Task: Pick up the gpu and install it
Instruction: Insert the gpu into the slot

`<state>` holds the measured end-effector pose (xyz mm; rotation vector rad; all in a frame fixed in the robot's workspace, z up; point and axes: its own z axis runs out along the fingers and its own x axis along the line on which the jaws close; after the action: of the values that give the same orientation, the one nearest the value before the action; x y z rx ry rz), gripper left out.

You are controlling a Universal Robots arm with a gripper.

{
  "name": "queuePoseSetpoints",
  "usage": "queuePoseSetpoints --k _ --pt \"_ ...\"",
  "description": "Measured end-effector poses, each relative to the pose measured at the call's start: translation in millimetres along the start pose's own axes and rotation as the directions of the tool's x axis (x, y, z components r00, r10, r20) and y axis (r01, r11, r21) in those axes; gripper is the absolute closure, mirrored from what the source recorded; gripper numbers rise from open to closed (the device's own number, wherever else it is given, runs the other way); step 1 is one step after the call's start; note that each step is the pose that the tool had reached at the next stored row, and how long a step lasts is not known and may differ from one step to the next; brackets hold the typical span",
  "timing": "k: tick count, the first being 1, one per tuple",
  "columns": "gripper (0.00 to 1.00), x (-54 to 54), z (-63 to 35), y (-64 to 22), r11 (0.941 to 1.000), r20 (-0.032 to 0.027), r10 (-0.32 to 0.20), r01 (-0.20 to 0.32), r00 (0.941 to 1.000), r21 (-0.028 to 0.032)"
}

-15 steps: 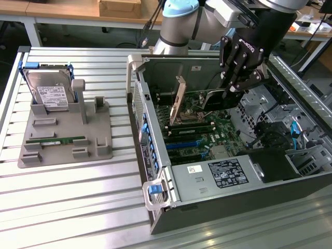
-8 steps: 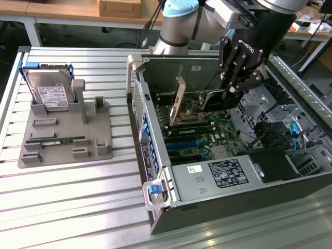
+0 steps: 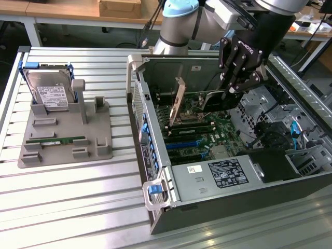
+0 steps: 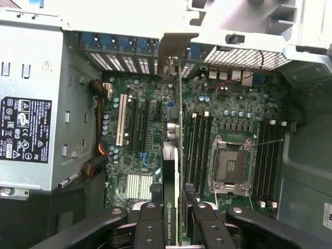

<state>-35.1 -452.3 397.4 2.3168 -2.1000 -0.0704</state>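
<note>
I see the gripper (image 4: 174, 207) clenched on the gpu (image 4: 170, 171), with one finger on each broad face. The card stands on its edge inside the open computer case (image 3: 207, 210), over the motherboard (image 4: 233, 114), and its silver bracket (image 3: 178, 101) is at the slot wall. I cannot tell if it is seated in a slot. At the exterior view's left, well apart, the hard drive (image 3: 49, 93) stands in a grey holder (image 3: 96, 129).

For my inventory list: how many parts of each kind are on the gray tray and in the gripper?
hard drive: 1
memory stick: 1
gpu, held in the gripper: 1
Total: 3
</note>
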Motion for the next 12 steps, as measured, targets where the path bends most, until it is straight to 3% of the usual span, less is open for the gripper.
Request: queuePoseSetpoints --k 12 --pt "0.74 0.2 3.0 -0.2 1.0000 -0.0003 0.000 0.000 1.0000 0.0000"
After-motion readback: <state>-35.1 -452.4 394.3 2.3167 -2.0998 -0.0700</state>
